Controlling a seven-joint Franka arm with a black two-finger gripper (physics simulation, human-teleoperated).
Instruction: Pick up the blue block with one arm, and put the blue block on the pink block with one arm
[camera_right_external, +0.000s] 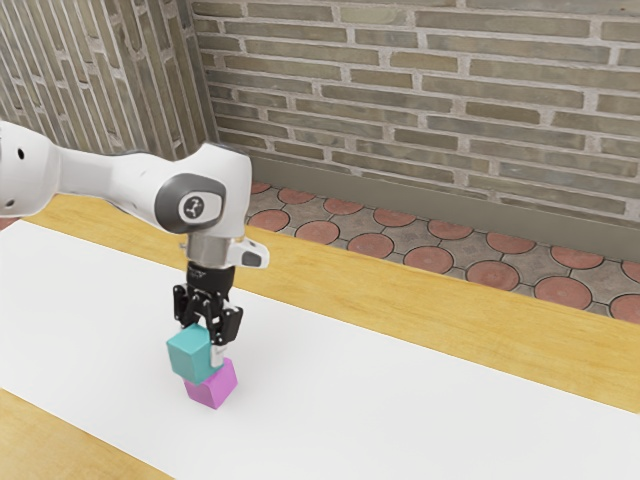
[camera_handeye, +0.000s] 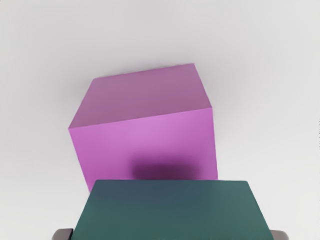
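Light, exterior view: bright, even and diffuse, falling from above. The white tabletop (camera_right_external: 420, 390) is showing no glare.
Shadows, wrist view: the blue block (camera_handeye: 170, 210) is reading dark teal, sitting in shade. A dark, soft-edged patch is lying on the pink block (camera_handeye: 145, 125) just beside it. A pale grey halo is ringing the pink block on the tabletop.

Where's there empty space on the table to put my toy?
The white tabletop is bare from the pink block across to the exterior view's right, up to the wooden edge. It's crowded only where the gripper holds the blue block above the pink block.
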